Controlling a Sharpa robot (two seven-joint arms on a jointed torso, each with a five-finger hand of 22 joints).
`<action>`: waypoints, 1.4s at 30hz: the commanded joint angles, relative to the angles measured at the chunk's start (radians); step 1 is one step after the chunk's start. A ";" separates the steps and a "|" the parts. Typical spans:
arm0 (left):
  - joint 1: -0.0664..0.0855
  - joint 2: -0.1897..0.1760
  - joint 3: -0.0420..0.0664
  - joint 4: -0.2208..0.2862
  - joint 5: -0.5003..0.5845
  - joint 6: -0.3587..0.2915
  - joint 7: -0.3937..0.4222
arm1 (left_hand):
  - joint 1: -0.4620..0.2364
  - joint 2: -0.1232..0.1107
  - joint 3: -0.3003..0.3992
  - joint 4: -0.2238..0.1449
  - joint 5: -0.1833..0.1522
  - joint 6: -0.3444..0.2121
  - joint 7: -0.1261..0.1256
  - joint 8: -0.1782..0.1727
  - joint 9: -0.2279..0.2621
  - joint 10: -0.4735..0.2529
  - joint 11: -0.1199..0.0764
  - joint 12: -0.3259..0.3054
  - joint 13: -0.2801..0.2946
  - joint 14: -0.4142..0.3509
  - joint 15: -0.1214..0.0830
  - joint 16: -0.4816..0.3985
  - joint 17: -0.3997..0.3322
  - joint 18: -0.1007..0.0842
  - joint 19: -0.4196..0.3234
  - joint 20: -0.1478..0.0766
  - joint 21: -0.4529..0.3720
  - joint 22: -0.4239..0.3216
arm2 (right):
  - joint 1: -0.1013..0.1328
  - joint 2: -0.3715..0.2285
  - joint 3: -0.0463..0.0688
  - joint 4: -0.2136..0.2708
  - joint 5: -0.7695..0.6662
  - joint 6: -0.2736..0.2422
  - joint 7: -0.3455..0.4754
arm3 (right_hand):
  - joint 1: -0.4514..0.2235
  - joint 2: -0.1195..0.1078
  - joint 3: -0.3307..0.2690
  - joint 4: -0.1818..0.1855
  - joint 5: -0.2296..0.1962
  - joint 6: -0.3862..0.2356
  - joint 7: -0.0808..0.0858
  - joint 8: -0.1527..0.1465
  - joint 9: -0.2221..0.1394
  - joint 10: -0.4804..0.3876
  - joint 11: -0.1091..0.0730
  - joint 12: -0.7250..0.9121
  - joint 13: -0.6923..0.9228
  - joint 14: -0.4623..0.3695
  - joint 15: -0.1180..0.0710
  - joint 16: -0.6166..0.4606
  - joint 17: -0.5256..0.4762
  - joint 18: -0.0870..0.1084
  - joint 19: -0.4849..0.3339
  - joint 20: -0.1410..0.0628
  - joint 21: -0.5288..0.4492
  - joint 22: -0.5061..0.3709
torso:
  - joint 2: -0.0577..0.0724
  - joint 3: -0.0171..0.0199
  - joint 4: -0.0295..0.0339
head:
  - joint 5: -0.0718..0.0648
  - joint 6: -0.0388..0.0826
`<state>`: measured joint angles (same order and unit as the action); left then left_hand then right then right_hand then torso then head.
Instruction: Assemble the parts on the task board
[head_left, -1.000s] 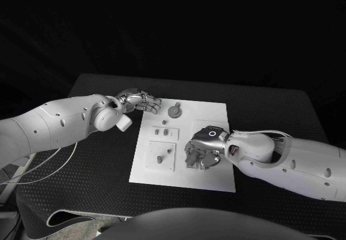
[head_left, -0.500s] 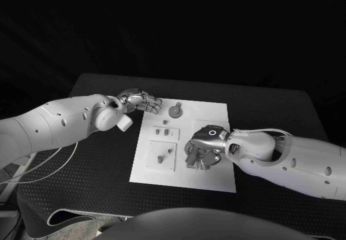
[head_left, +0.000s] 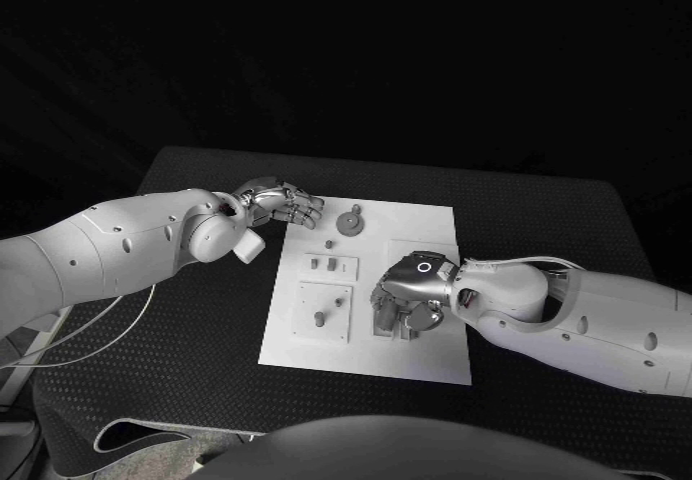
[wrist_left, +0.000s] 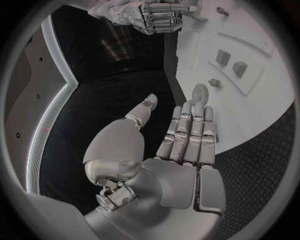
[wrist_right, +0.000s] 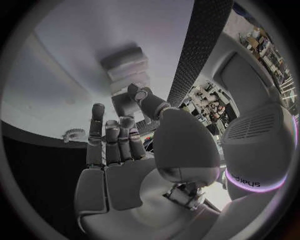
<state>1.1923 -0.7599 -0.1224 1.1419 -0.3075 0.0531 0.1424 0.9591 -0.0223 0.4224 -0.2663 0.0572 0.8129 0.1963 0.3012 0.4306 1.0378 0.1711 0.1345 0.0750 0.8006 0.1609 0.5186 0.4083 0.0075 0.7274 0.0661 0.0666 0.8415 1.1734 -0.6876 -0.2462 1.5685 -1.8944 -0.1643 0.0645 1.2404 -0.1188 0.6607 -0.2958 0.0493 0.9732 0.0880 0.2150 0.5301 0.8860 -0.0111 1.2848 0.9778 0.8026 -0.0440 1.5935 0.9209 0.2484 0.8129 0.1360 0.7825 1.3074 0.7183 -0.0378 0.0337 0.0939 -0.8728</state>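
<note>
The white task board (head_left: 433, 225) lies in the middle of the black surface (head_left: 548, 215), carrying several small grey parts: a round gear-like piece (head_left: 351, 219) near its far edge, a small peg (head_left: 330, 243) just nearer, a pair of small blocks (head_left: 330, 264) in a shallow recess, and two upright pegs (head_left: 320, 319) on a raised square toward its near left corner. The right robot hand (head_left: 401, 303) hovers over the board's right half, fingers curled down over a grey block-shaped part (wrist_right: 128, 102); whether it actually grips that piece I cannot tell. The left robot hand (head_left: 281, 203) hovers at the board's far left corner, fingers straight and side by side, thumb apart, holding nothing, with the gear just beyond its fingertips (wrist_left: 190, 111).
</note>
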 joint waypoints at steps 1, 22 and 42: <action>0.001 0.002 0.000 0.002 -0.002 0.014 0.006 | -0.011 -0.003 0.003 -0.004 -0.003 -0.007 0.003 0.001 -0.001 -0.008 0.002 -0.001 -0.001 -0.005 0.002 -0.003 0.002 -0.008 -0.007 -0.001 0.005 0.001 | 0.003 0.002 -0.001 -0.004 -0.028 -0.024 0.029 | 0.017 -0.002 0.008 0.001 0.003 -0.006 -0.007 0.017 0.000 -0.016 0.001 0.006 -0.001 -0.014 0.005 0.008 -0.002 0.013 -0.009 0.003 -0.002 0.019 | 0.000 0.0001 0.0004 | 0.000 0.000; 0.001 0.003 0.000 0.000 -0.002 0.019 0.003 | -0.011 -0.003 0.003 -0.004 -0.003 -0.010 0.004 0.000 -0.002 -0.008 0.002 -0.001 -0.001 -0.006 0.003 -0.004 0.003 -0.008 -0.008 -0.001 0.005 0.001 | 0.004 0.020 -0.001 -0.015 -0.001 -0.023 0.065 | 0.027 0.003 0.011 0.002 0.004 -0.010 -0.010 0.020 -0.003 -0.035 0.005 0.018 -0.004 -0.033 0.017 0.018 -0.006 0.013 -0.018 0.008 -0.003 0.019 | 0.000 -0.0001 0.0013 | 0.006 0.000; 0.000 0.005 -0.001 -0.003 -0.004 0.023 0.004 | -0.012 -0.002 0.003 -0.005 -0.003 -0.009 0.005 0.001 -0.002 -0.009 0.002 -0.001 -0.001 -0.006 0.003 -0.005 0.004 -0.008 -0.009 -0.001 0.005 0.001 | 0.002 0.034 -0.001 -0.032 -0.015 -0.019 0.067 | 0.030 0.005 0.011 0.002 0.004 -0.003 -0.004 0.028 -0.003 -0.041 0.007 0.025 -0.008 -0.039 0.023 0.025 -0.009 0.013 -0.021 0.010 -0.002 0.020 | 0.000 0.0002 0.0006 | 0.009 0.000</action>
<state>1.1923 -0.7564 -0.1237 1.1378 -0.3085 0.0592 0.1400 0.9550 -0.0263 0.4223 -0.2663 0.0572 0.8091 0.1999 0.3012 0.4300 1.0342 0.1747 0.1345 0.0750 0.8006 0.1609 0.5186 0.4110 0.0074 0.7274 0.0661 0.0666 0.8415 1.1758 -0.6534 -0.2472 1.5362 -1.8983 -0.1868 0.1212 1.2601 -0.1176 0.6681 -0.2940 0.0493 0.9588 0.0827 0.2159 0.5247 0.8505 -0.0036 1.3052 0.9716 0.7712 -0.0199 1.6146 0.9138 0.2484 0.7985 0.1432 0.7824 1.3077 0.7178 -0.0376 0.0348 0.1036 -0.8727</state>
